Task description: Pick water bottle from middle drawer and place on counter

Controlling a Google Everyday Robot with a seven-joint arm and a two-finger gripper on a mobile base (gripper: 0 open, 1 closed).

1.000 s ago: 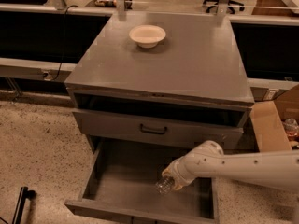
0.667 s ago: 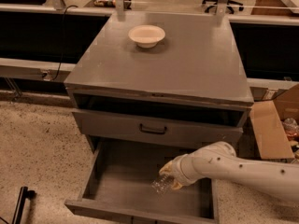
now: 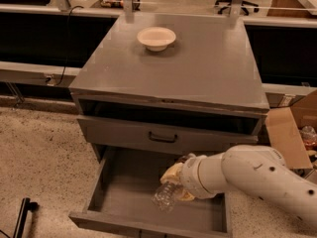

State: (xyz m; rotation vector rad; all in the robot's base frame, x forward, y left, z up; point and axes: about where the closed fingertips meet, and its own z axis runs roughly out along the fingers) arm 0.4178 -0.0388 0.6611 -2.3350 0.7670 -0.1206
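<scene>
At six o'clock from the bowl, the gripper is clenched on the upper end of the water bottle above the middle drawer; light, crinkly and slippery, it likely holds best near its stiffer neck.

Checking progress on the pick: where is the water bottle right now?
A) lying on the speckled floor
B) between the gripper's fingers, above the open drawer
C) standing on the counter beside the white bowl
B: the gripper holds the water bottle tilted above the open middle drawer; the counter bears the white bowl, not the bottle.
</scene>
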